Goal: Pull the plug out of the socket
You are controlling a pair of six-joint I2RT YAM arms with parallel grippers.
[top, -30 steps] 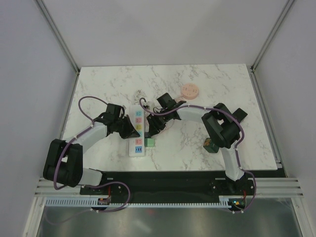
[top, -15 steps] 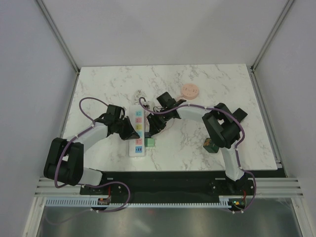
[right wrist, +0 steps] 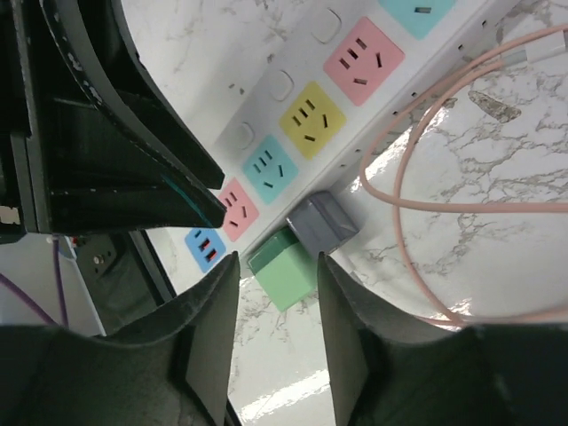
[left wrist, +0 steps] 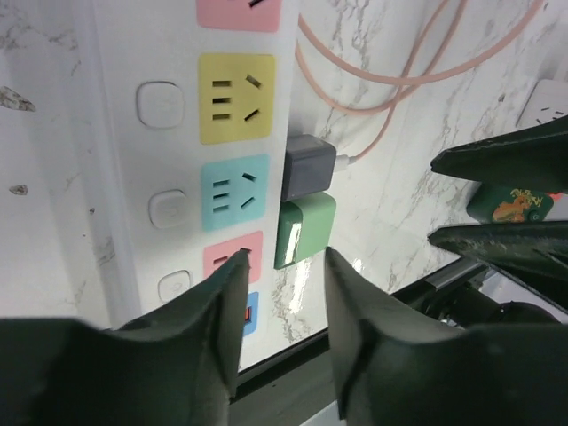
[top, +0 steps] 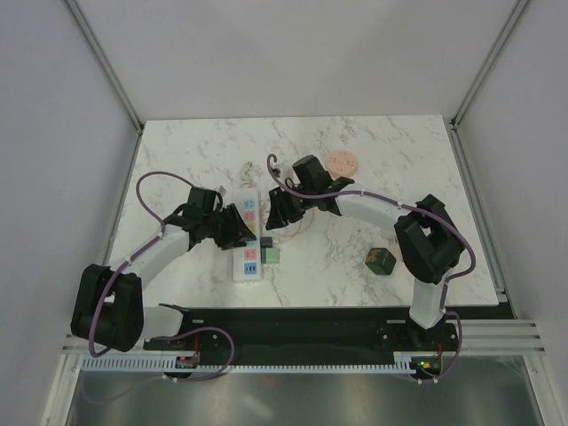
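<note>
1. Lifting clear of the socket (top: 248, 238) at bench centre-left: left pincer (left wrist: 282, 333), now spread after being pressed together.
2. Drawing back farther: right pincer (right wrist: 277, 324), gap narrow, pinching nothing.
3. Lying unplugged just right of the strip: grey plug (left wrist: 308, 167), green plug (left wrist: 304, 229), suggesting completion.

White socket (left wrist: 115, 133) flat on marble, grey plug (left wrist: 308, 167) beside it, unplugged

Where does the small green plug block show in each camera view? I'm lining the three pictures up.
Top external: the green plug block lies on the table right of the power strip, near its lower end.
Left wrist: centre, below the grey plug block.
Right wrist: lower centre, left of the grey block.
Shared landmark: the pink cable looping away from the grey block.
</note>
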